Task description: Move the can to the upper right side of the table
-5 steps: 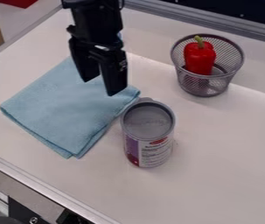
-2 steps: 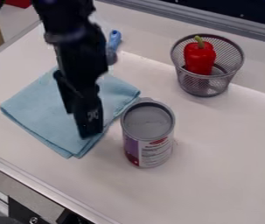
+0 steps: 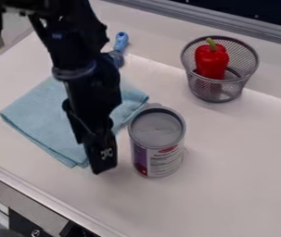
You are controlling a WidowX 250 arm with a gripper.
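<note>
The can [image 3: 157, 141] stands upright near the middle of the table, its grey lid facing up and its label toward the camera. My gripper [image 3: 92, 150] hangs low just left of the can, over the right edge of the blue cloth. Its two fingers are apart and hold nothing, with the nearer one beside the can's lower left side. A narrow strip of table separates that finger from the can.
A folded blue cloth [image 3: 46, 122] lies left of the can, partly behind the arm. At the upper right, a mesh basket [image 3: 220, 88] holds a red pepper [image 3: 211, 61]. A blue-handled utensil [image 3: 121, 42] lies behind the arm.
My gripper has moved down the view and slightly left, from above the cloth's top to beside the can, and has turned. The can, cloth and basket have stayed put.
</note>
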